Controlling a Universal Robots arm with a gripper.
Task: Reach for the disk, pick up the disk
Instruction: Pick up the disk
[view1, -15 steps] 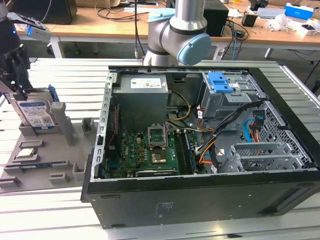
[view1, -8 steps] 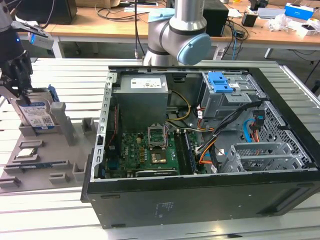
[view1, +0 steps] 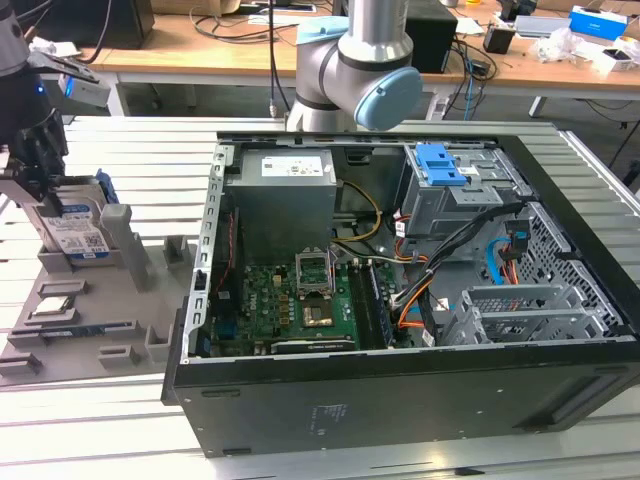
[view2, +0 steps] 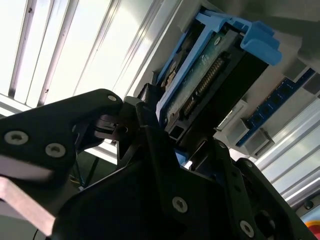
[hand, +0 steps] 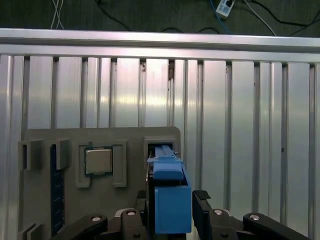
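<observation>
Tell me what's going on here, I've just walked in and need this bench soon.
A Universal Robots arm has its black gripper at the top edge of the silver metal hard drive with blue plastic side rails. The drive stands on edge in a slot of the grey plastic holder tray, at the exterior view's left, and looks not yet lifted out. The open black computer case sits beside the tray.

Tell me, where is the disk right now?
The disk stands on edge in the grey holder at the exterior view's far left, beside the open computer case, with the gripper right at it.
</observation>
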